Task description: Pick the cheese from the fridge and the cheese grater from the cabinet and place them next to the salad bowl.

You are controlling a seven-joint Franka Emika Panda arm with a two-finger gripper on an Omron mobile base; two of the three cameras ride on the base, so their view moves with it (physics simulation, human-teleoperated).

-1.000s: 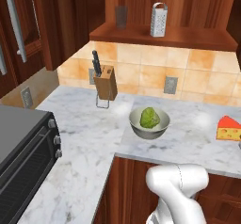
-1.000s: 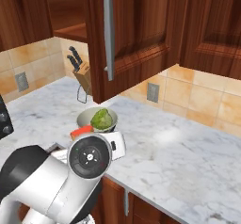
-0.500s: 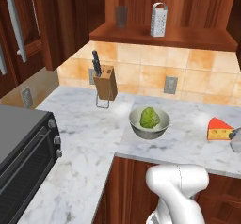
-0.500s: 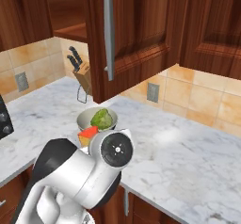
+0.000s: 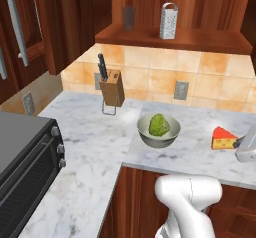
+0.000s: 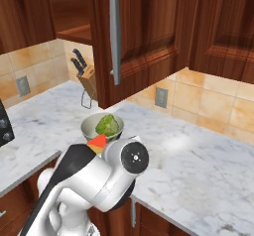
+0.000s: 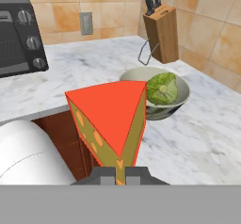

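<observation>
My gripper (image 7: pixel 120 173) is shut on the cheese (image 7: pixel 110 119), an orange-yellow wedge with a red side that looms close in the hand view. In the left base view the cheese (image 5: pixel 223 138) hangs just over the marble counter, right of the salad bowl (image 5: pixel 159 141), with the gripper (image 5: pixel 237 143) coming in from the right edge. The grey bowl (image 7: pixel 181 101) holds a green lettuce head and lies just beyond the wedge. The silver cheese grater (image 5: pixel 168 21) stands on the cabinet shelf (image 5: pixel 200 39). The fridge is out of view.
A knife block (image 5: pixel 112 87) stands left of the bowl by the tiled wall. A black toaster oven (image 5: pixel 25 162) fills the near left counter. A dark cup (image 5: pixel 129 18) shares the shelf. An open cabinet door (image 6: pixel 134 27) hangs above the bowl.
The cheese, held in my gripper, has travelled left along the counter toward the bowl. The arm has swung over in the right base view.
</observation>
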